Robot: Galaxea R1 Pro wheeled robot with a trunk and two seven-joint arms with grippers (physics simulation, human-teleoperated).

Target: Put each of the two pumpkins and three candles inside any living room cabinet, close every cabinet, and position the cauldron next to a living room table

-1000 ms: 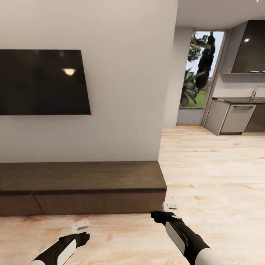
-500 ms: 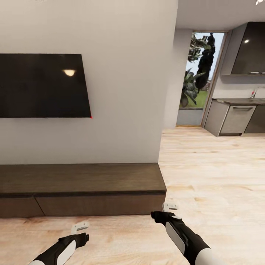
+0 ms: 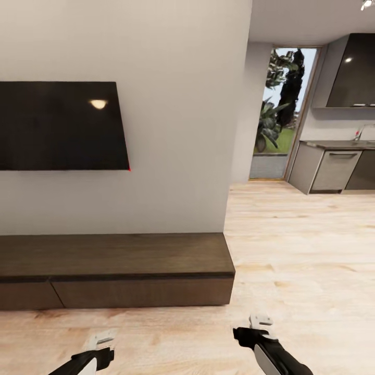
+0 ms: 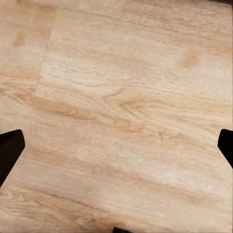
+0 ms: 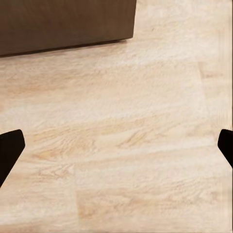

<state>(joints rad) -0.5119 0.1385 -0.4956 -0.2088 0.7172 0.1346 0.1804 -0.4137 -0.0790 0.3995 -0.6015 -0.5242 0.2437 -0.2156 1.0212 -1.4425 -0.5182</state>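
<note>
You are carrying nothing: both the left gripper (image 4: 116,145) and right gripper (image 5: 116,145) are spread wide over bare floor (image 3: 312,250). The cabinet (image 3: 117,268), all fronts shut, is lying just ahead of your fingertips. You are judged between fetches; open floor is stretching rightward past its corner.

White wall (image 3: 172,104), TV (image 3: 60,126), wood floor (image 3: 302,250)

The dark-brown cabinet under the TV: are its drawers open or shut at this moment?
Shut, as far as the head view shows. The cabinet's drawer fronts sit flush in one line, and no tan interior is exposed. Its left end is cut off by the frame.
</note>
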